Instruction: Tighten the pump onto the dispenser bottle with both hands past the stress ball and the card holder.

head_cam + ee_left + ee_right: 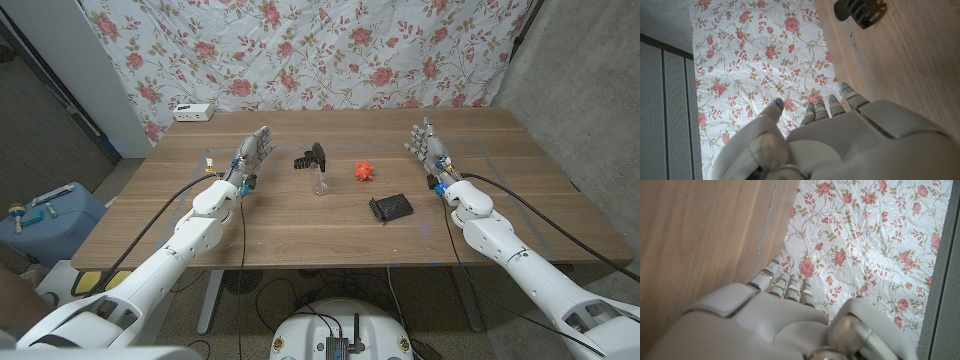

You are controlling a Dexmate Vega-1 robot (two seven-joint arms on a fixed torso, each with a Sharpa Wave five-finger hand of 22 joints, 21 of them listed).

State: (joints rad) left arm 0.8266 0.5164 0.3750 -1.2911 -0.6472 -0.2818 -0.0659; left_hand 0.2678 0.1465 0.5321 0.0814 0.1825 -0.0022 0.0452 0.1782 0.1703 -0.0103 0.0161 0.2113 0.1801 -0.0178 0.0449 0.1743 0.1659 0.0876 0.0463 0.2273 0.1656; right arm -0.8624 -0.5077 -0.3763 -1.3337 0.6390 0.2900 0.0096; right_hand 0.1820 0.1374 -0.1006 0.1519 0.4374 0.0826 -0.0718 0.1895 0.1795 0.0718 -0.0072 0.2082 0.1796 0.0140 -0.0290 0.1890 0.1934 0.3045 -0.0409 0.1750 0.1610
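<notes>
Left hand (253,156): is held above the tabletop (300,225) at the robot's left, fingers (832,106) straight and apart, holding nothing; the left wrist view shows them reaching toward the floral cloth (300,50).
Right hand (429,148): mirrors it at the robot's right, fingers (785,285) extended and slightly spread, empty.
Hair claw clip: black, lying loose on the tabletop near the middle, just behind the bottle and not seated on it; its dark teeth also show in the left wrist view (860,11).
Dispenser bottle (321,184): small and clear, upright between the two hands, closer to the left one; hard to make out in detail.
Stress ball (364,171): orange and spiky, just right of the bottle, between it and the right hand.
Card holder (391,207): dark, flat, nearer the robot than the ball, also on the right hand's side.
Stage: judged as the start; nothing is grasped.
Risk, right reach: a straight sweep toward the bottle would likely brush the ball and send it rolling into the bottle.
Risk, bottle: light and narrow, it would probably tip under a sideways touch from either hand.
Risk, threading: a tilted pump may cross-thread or slip from the fingers.
White box (194,112): at the far left corner, well apart.
</notes>
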